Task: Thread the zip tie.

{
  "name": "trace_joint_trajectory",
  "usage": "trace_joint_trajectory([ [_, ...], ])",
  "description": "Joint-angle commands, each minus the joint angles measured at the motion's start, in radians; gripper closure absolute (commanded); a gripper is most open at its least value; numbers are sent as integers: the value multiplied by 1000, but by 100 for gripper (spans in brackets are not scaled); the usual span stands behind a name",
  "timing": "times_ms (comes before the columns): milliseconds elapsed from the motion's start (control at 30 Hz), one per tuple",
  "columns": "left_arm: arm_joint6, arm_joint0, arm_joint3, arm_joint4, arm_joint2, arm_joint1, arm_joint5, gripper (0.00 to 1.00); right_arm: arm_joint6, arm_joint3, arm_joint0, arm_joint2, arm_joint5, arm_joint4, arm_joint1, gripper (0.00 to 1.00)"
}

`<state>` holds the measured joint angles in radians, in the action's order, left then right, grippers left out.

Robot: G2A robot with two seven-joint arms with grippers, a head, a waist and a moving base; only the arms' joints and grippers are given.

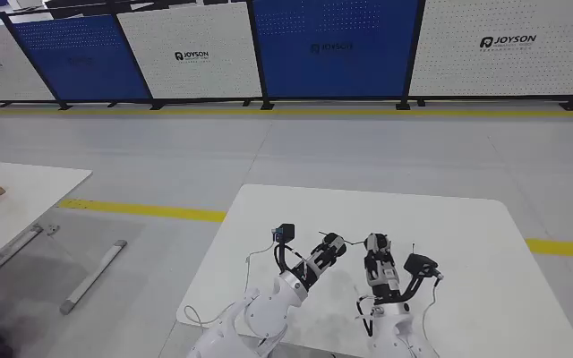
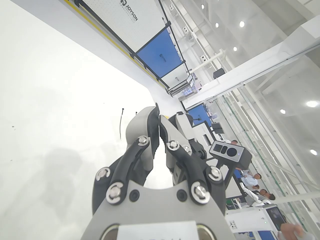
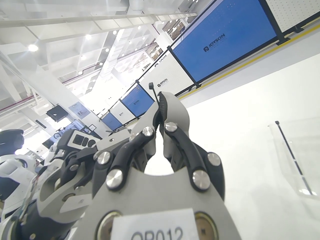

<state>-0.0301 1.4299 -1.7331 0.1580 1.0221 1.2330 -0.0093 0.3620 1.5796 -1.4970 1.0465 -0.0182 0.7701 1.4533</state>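
Observation:
A thin black zip tie [image 1: 354,241] spans the short gap between my two grippers above the white table [image 1: 448,224]. My right gripper [image 1: 376,242] is shut on it; in the right wrist view the tie's square head [image 3: 151,86] sticks out just past the closed fingertips of the right gripper [image 3: 160,99]. My left gripper [image 1: 336,242] faces the right one, and the strap's other end runs into it. In the left wrist view the left gripper [image 2: 159,117] is shut with its pads pressed together, and the strap is hidden between them.
A spare zip tie [image 3: 291,156] lies in a clear flat tray [image 3: 271,136] on the table beside the right arm. Another loose zip tie [image 2: 120,124] lies on the table ahead of the left gripper. Blue and white partition panels [image 1: 336,45] stand beyond the table.

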Motion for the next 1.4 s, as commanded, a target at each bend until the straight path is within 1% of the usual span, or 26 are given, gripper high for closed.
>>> trace_joint_trajectory([
  [0,0,0,0,0,0,0,0,100,0,-1,0,0,-7,-4,1,100],
  [167,0,0,0,0,0,0,0,100,-7,-14,4,-2,-28,-28,4,100],
  [233,0,0,0,0,0,0,0,100,-30,-27,10,-1,-49,-73,7,100],
  [633,0,0,0,0,0,0,0,100,-31,-25,9,0,-50,-75,7,100],
  [767,0,0,0,0,0,0,0,100,3,-16,0,9,-85,-95,8,100],
  [900,0,0,0,0,0,0,0,100,37,-24,-2,13,-109,-96,10,100],
  [1167,0,0,0,0,0,0,0,100,30,-43,5,9,-115,-93,14,100],
  [1200,-1,1,-2,-10,-2,1,-4,100,28,-45,6,8,-114,-93,15,100],
  [1300,-3,5,-10,-58,2,3,-40,100,21,-50,9,3,-113,-94,17,100],
  [1367,-14,8,-12,-67,7,3,-50,100,-1,-50,9,-3,-131,-112,18,100],
])
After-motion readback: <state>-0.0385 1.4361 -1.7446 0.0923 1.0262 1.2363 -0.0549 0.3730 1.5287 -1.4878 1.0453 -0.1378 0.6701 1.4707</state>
